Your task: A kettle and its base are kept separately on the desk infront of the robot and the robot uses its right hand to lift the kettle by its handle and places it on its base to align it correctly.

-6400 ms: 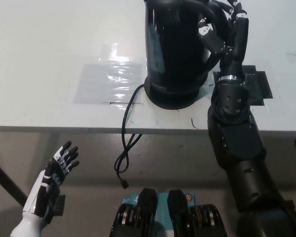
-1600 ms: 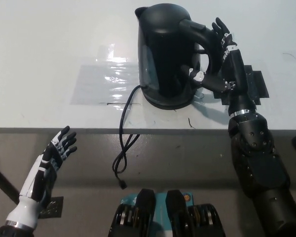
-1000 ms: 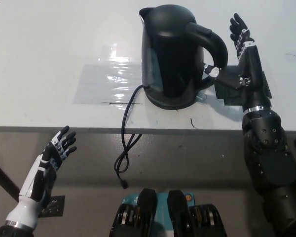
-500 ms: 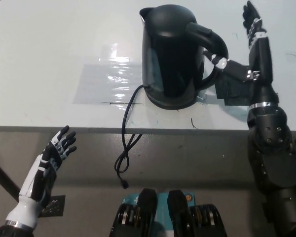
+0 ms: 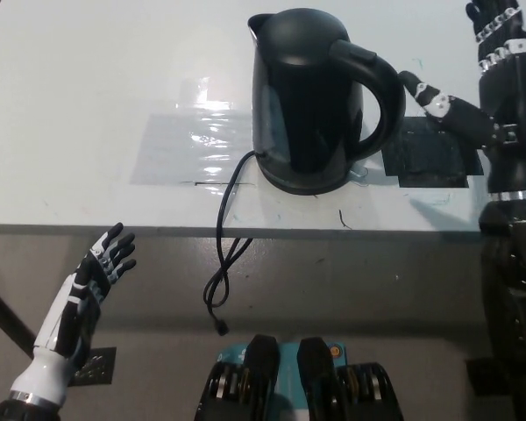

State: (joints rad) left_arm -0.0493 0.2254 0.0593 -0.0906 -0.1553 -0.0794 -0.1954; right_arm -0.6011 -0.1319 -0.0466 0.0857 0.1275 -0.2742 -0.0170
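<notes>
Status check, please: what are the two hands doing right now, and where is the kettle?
Right hand open, clear of the handle. Left hand open, idle below the desk edge. Kettle upright on its base, cord hanging off the desk. Nothing in the way.

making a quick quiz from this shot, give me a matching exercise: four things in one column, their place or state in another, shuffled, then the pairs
Things:
1. kettle
2. cord
3. left hand
4. right hand

Places or states:
A. open, below the desk edge at the lower left
B. hanging over the desk's front edge
C. upright on its base
D. open, off to the right of the handle, holding nothing

Pairs: 1-C, 2-B, 3-A, 4-D
</notes>
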